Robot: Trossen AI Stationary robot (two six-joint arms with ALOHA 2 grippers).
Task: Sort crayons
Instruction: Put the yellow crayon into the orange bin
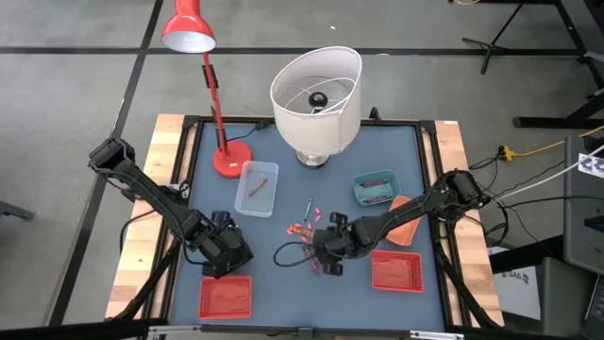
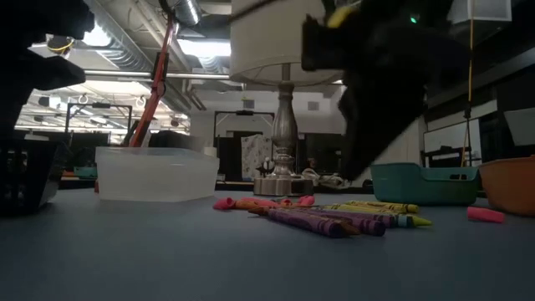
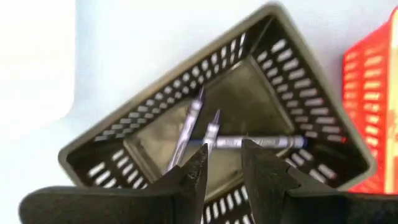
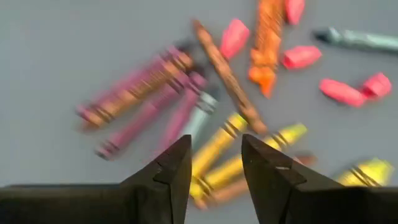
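**Both grippers empty over crayons**

Three crayons (image 3: 211, 140) lie in the dark basket (image 3: 298, 74) under the left gripper (image 3: 222, 163), whose fingers stand slightly apart, holding nothing. The loose pile of crayons (image 4: 205, 112) on the blue mat (image 1: 283, 274), too blurred to count exactly, lies just below the right gripper (image 4: 214, 155); its fingers are parted and empty. Two red trays (image 1: 396, 271) sit near the front edge.
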